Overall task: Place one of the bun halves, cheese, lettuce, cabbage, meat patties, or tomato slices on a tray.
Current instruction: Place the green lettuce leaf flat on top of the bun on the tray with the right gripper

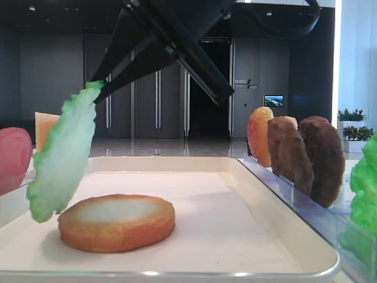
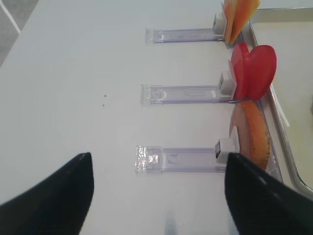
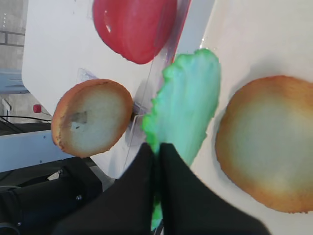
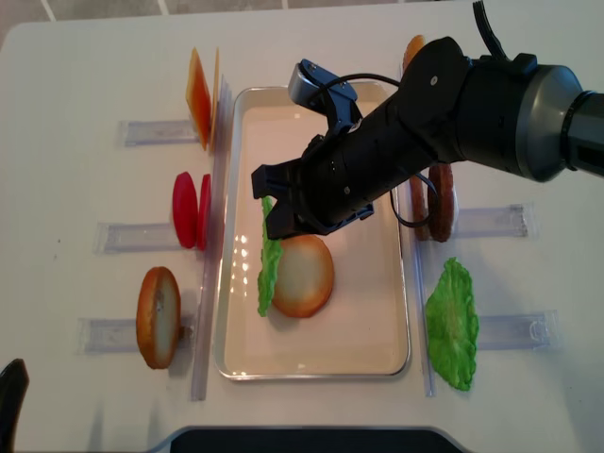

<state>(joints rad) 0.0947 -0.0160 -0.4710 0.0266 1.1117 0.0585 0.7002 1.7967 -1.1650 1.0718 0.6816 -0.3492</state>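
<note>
My right gripper [image 4: 274, 225] is shut on the top edge of the lettuce [image 4: 268, 269], a thin ruffled green leaf [image 1: 62, 156] that hangs down from the closed fingertips [image 3: 149, 152]. The leaf hangs over the left part of the cream tray [image 4: 351, 326], its lower end right beside a flat bun half [image 1: 116, 223] lying on the tray. Whether leaf and bun touch is unclear. My left gripper [image 2: 159, 157] is open with nothing between its fingers, over bare table left of the racks.
Clear racks left of the tray hold cheese [image 4: 200, 94], tomato slices [image 4: 189, 209] and another bun half [image 4: 158, 316]. On the right stand an orange domed bun [image 1: 260, 135], meat patties [image 1: 306, 156] and a bigger clump of green leaves [image 4: 451, 326].
</note>
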